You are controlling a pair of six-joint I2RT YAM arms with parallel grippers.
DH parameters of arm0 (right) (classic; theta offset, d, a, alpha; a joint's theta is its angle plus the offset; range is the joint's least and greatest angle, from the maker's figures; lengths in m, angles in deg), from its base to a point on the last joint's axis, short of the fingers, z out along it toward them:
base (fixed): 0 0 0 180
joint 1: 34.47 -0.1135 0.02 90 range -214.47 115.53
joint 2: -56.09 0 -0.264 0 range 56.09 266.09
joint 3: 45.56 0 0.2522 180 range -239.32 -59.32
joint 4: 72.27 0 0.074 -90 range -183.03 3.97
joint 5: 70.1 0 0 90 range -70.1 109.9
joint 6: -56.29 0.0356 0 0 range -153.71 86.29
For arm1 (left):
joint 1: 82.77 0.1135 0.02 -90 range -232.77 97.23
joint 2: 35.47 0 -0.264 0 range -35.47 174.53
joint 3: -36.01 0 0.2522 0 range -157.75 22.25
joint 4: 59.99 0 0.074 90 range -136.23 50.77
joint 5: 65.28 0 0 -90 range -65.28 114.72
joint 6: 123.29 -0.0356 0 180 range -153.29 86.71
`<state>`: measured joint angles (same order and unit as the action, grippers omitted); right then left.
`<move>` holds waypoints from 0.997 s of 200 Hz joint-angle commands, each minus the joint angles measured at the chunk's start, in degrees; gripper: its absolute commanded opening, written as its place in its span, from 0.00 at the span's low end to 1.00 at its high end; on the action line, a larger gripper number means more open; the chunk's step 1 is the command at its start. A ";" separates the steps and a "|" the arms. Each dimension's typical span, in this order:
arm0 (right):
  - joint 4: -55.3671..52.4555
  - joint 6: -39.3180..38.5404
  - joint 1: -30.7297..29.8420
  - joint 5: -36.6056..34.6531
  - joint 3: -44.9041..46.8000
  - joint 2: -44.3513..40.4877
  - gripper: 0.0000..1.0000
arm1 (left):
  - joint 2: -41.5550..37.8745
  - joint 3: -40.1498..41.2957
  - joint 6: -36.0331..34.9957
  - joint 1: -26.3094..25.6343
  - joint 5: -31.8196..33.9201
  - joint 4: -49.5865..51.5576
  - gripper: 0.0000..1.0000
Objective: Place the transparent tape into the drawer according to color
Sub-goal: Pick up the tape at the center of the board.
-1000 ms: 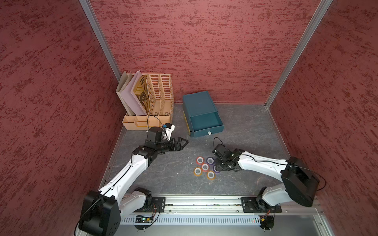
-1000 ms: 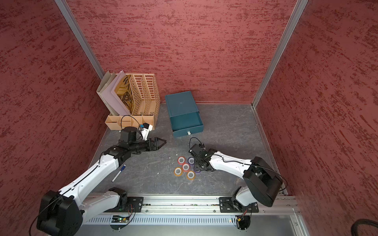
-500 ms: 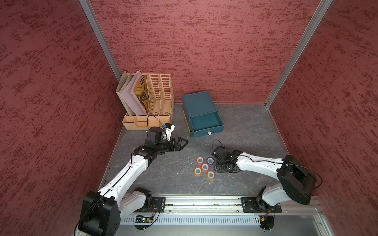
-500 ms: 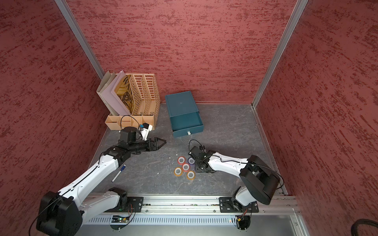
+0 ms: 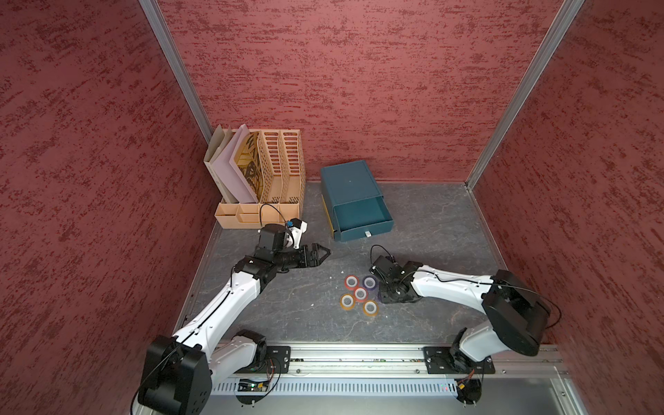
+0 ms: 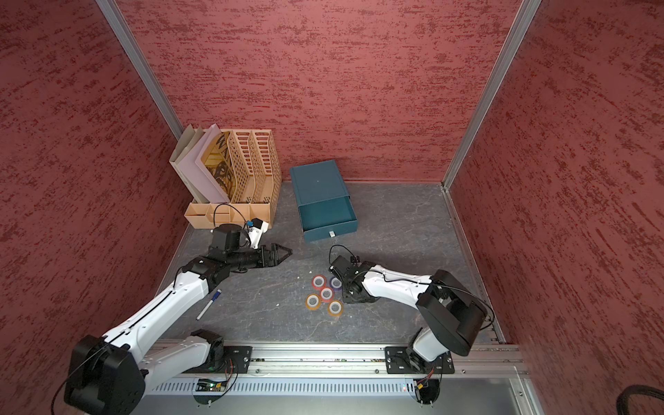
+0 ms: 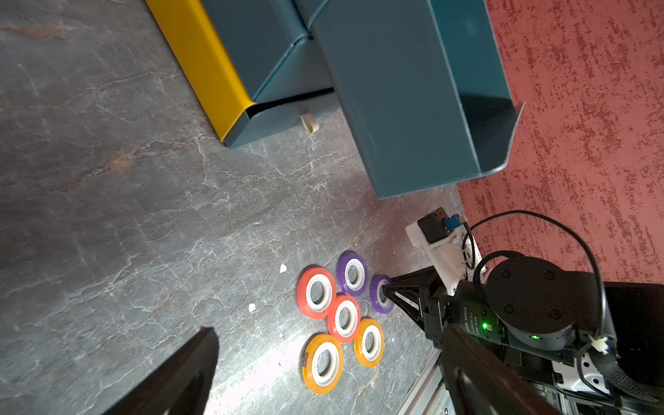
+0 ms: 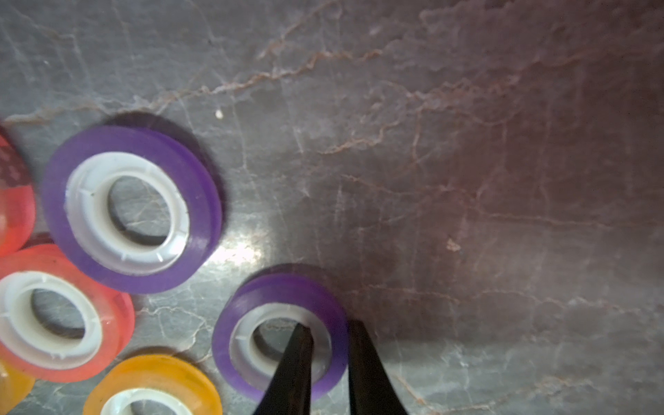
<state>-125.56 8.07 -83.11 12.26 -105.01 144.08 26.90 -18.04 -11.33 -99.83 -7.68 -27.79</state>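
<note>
Since a second ago the right gripper [image 8: 328, 341] has slid closer to the cluster of tape and drawn its fingers together; the left arm has not shifted. Its fingers now straddle the wall of one purple roll [image 8: 284, 287], one tip down in the white core and the other against the outer rim, with no gap visible on either side. I read that as a pinch on the roll, which lies flat on the table [image 5: 287, 323]. The left gripper [image 5: 325, 253] hangs spread wide with nothing in it, between the rolls and the drawer [image 5: 363, 233].

Such a roll is likely very light, with a stiff plastic core and a slick tape face. Across the wall is the sensible hold, but on so narrow a pinch the roll may swing or slip once lifted.

The second purple roll [image 8: 203, 201], two red rolls [image 5: 351, 282] and two orange rolls [image 5: 347, 301] lie packed just beside it, on the table in front of the open drawer.

In both top views the wrist covers nearly all of the pinched roll, and how firmly it is squeezed cannot be told. The drawer looks empty, with no colour mark visible. A lower drawer [image 7: 287, 118] is closed, so its inside is hidden.
</note>
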 commanded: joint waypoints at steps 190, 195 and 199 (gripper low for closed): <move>-13.79 -8.49 -0.40 -6.83 -27.42 -16.50 0.00 | 2.06 -0.25 -0.18 -1.13 0.58 -3.14 1.00; -13.36 -9.21 -0.35 -7.14 -28.62 -15.75 0.00 | 2.06 -0.18 -0.10 -1.13 0.68 -3.22 1.00; -12.68 -9.79 -0.31 -7.29 -29.47 -15.21 0.00 | 2.06 -0.14 -0.07 -1.13 0.74 -3.30 1.00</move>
<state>-139.83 3.26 -83.13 8.20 -129.58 126.33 28.39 -18.04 -11.64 -100.57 -7.51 -29.04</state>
